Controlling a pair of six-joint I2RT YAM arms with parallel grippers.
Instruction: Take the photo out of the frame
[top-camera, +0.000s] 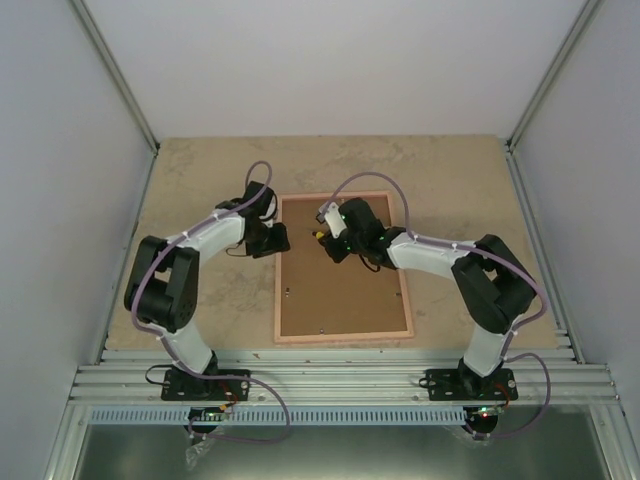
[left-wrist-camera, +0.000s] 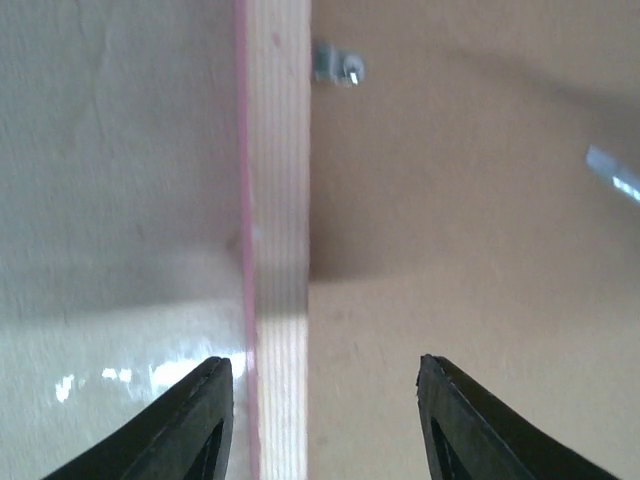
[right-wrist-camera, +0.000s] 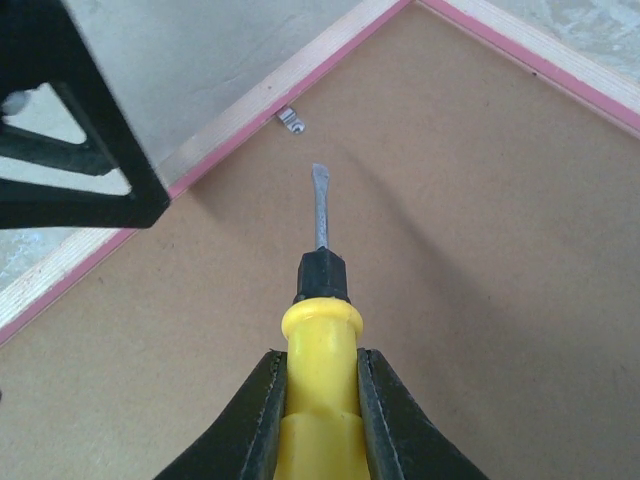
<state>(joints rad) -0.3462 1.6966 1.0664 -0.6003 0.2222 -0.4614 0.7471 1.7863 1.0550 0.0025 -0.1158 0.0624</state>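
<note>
The pink frame (top-camera: 344, 335) lies face down on the table, its brown fibreboard back (top-camera: 340, 290) up. The photo is hidden. My right gripper (top-camera: 322, 237) is shut on a yellow-handled screwdriver (right-wrist-camera: 320, 370); its flat blade (right-wrist-camera: 319, 205) points toward a small metal clip (right-wrist-camera: 290, 121) by the frame's left rail. My left gripper (left-wrist-camera: 325, 400) is open and straddles that left rail (left-wrist-camera: 278, 250), one finger over the table, the other over the backing. The same clip (left-wrist-camera: 338, 65) shows ahead of it in the left wrist view.
The frame sits on a beige stone-look tabletop (top-camera: 200, 180) between grey side walls. Small clips (top-camera: 286, 293) also show lower on the backing. An aluminium rail (top-camera: 340, 380) runs along the near edge by the arm bases.
</note>
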